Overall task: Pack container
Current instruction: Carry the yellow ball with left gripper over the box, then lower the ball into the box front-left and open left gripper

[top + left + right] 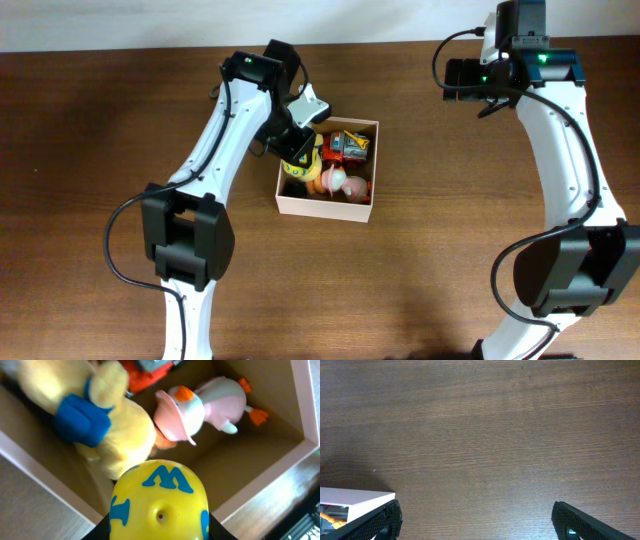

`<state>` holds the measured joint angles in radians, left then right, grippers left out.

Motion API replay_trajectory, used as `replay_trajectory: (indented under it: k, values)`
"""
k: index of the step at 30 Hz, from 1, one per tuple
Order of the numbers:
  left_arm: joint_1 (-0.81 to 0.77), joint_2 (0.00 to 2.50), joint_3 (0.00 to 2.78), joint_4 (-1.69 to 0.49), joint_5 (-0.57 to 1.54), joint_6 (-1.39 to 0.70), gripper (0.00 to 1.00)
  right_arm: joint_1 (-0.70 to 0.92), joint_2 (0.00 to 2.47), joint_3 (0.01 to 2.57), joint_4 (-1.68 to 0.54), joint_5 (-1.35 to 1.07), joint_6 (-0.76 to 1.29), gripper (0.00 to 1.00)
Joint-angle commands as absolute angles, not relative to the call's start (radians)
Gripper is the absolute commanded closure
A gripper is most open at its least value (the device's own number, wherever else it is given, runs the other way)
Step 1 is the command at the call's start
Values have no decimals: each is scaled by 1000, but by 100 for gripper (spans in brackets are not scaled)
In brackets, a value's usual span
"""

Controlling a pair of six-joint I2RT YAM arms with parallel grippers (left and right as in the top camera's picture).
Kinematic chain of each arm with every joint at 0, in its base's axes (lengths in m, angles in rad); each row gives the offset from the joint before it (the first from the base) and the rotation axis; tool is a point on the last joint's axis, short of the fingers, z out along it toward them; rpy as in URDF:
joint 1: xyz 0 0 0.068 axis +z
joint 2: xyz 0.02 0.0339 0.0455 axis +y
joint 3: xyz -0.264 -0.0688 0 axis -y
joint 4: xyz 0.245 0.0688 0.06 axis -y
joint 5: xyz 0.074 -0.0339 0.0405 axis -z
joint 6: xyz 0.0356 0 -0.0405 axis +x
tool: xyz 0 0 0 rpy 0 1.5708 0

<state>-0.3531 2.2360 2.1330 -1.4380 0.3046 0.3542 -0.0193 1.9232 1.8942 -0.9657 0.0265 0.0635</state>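
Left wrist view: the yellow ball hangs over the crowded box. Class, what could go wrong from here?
1. The yellow ball in the left pincer sits partly above the yellow plush; released there, it may roll off it.
2. It is near one wall of the container; it could strike the rim and fall outside.

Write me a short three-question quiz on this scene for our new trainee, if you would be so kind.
1. True or false: the right gripper is holding a toy.
2. What is the left gripper shut on? A) the yellow toy with blue markings; B) a spoon; C) nothing.
3. Fill in: the pink-and-white duck lies inside the ___.
Key: 1 false, it is open above the table. 2 A. 3 the container.
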Motion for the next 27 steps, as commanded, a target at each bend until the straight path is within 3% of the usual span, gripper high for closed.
replay_trajectory:
  k: [1,14,15,18,20,24,27]
  values:
    - [-367,2252,2140,-1460,326,373,98,-28,1890,1911,-966,38,59,1]
    - [-371,2278,2061,-1481,321,373,97,-28,1890,1911,-966,38,59,1]
    - [-371,2278,2055,-1481,319,373,90,-28,1890,1911,-966,38,60,1]
    - [-371,2278,2054,-1475,315,373,54,-28,1890,1911,-966,38,60,1]
    - [-371,2278,2057,-1479,315,372,40,-28,1890,1911,-966,38,60,1]
    - [-370,2278,2061,-1479,315,372,27,-28,1890,1911,-966,38,60,1]
    - [-370,2278,2075,-1485,315,372,24,-28,1890,1911,-966,38,60,1]
